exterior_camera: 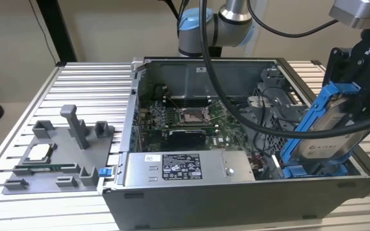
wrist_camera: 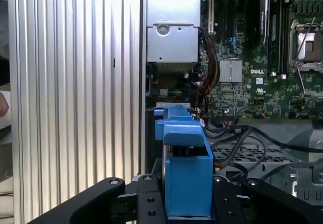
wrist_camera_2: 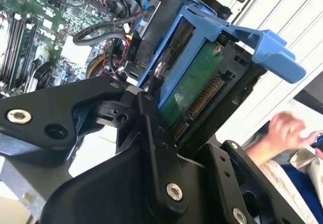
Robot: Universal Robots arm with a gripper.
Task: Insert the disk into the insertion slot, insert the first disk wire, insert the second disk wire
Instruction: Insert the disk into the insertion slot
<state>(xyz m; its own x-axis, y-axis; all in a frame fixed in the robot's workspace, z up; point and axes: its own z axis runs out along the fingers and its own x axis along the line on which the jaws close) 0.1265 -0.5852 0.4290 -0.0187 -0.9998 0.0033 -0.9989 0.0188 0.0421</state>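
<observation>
The disk (exterior_camera: 326, 132), silver-grey in a bright blue carrier frame, hangs tilted over the open computer case's front corner on the exterior view's right. My gripper (exterior_camera: 357, 98) is shut on its upper part. The disk's lower end reaches down to the blue rails of the insertion slot (exterior_camera: 313, 171). In the second wrist view the disk's green circuit board (wrist_camera_2: 194, 90) and blue carrier tab (wrist_camera_2: 267, 50) show between my black fingers (wrist_camera_2: 151, 128). In the first wrist view the blue carrier (wrist_camera: 186, 168) stands between the fingers (wrist_camera: 146, 204). Black cables (wrist_camera: 237, 133) lie beside the bay.
A grey labelled power-supply box (exterior_camera: 178, 168) sits along the case's front, with the motherboard (exterior_camera: 191, 120) behind it. A grey plastic fixture tray (exterior_camera: 63, 159) lies on the ribbed table at the exterior view's left. A person's hand (wrist_camera_2: 282, 130) is outside the case.
</observation>
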